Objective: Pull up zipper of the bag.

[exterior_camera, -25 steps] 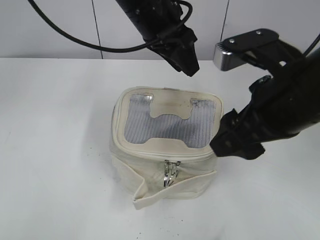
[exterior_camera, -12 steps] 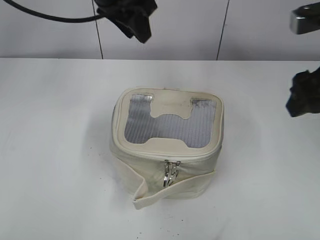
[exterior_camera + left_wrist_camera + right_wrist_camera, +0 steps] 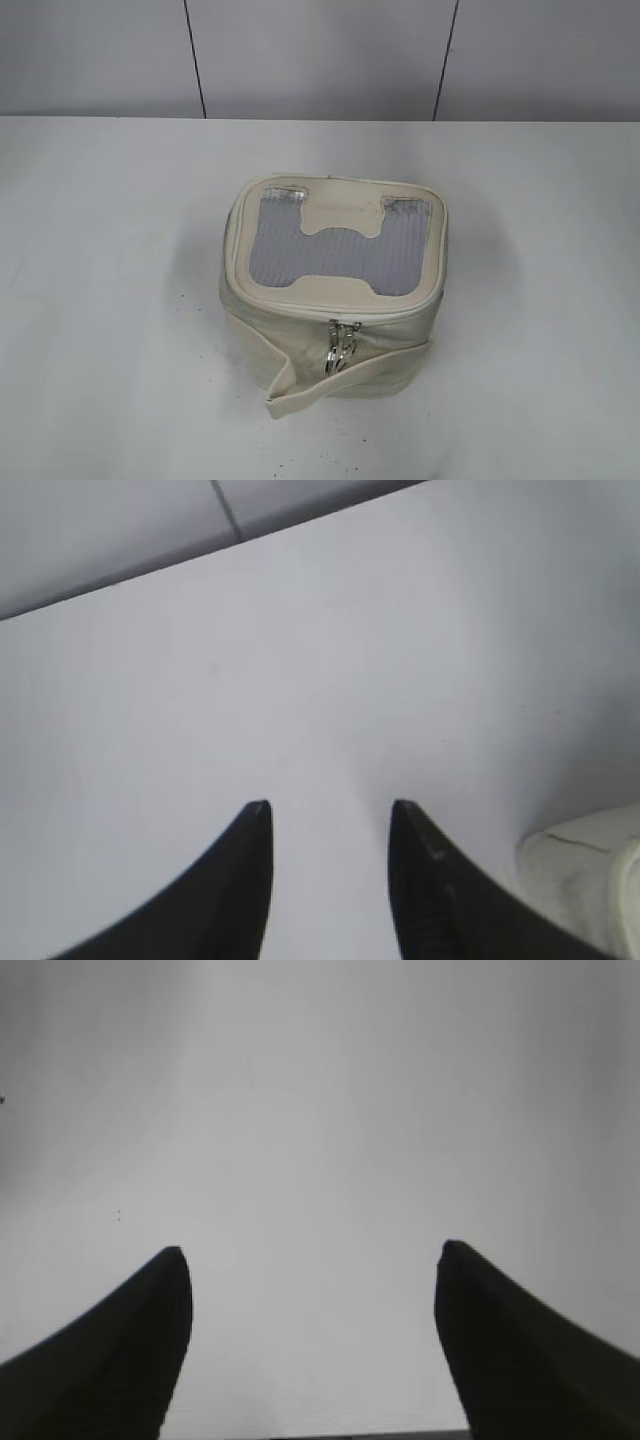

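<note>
Bag [image 3: 335, 290]: small boxy cream-white fabric bag, standing upright near the middle of the white surface [image 3: 110, 300]; no arm appears in the exterior view.
Top panel [image 3: 335, 250]: grey mesh with a cream patch across it, facing up.
Zipper [image 3: 300, 312]: cream track running along the lid rim on the bag's near face.
Sliders [image 3: 342, 345]: two silver metal sliders with ring pulls, side by side at the centre of the bag's near face, hanging down.
Strap [image 3: 300, 385]: loose cream band across the bag's lower front, its free end lying on the surface.
Left gripper [image 3: 330, 815]: fingers [image 3: 250, 880] apart, holding nothing; a cream corner of the bag lies just beside them.
Right gripper [image 3: 312, 1255]: fingers [image 3: 140, 1330] wide apart, empty, over bare surface.
</note>
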`<state>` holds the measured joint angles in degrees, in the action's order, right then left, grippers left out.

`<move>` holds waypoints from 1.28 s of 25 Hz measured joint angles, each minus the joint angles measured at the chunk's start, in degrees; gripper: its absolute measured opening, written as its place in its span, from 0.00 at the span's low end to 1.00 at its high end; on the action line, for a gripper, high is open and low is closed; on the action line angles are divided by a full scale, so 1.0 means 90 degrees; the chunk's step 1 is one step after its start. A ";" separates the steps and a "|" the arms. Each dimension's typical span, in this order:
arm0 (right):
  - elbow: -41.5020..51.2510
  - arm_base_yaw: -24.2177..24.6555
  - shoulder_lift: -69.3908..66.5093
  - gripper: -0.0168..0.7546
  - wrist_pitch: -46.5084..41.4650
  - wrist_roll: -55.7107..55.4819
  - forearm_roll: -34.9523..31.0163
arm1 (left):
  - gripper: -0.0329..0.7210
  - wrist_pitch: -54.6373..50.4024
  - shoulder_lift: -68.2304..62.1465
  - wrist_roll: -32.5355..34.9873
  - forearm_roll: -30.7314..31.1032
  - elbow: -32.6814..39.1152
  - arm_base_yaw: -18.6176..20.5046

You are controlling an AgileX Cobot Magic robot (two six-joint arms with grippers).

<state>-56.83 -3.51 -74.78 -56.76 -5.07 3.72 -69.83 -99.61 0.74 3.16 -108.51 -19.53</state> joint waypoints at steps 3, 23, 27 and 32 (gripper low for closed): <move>0.0000 0.0007 0.0335 0.78 -0.0317 0.0000 -0.0014 | 0.45 0.0000 0.0755 -0.0082 0.0095 0.0877 0.0283; 0.2702 0.0007 0.6085 0.78 -0.0518 0.0109 0.0267 | 0.45 0.0627 0.8041 -0.0536 -0.0048 0.7685 0.0406; 0.3114 0.0007 0.7435 0.78 -0.0491 0.0208 0.0149 | 0.45 0.0915 0.9424 0.0163 -0.0318 0.8198 0.0406; 0.3115 0.0007 0.8345 0.78 -0.0464 0.0439 0.0029 | 0.45 0.1212 1.0376 0.0472 -0.0583 0.8435 0.0406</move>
<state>-28.79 -3.44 0.33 -60.94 -1.12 3.98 -58.92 -6.23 4.99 -2.08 -32.59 -15.88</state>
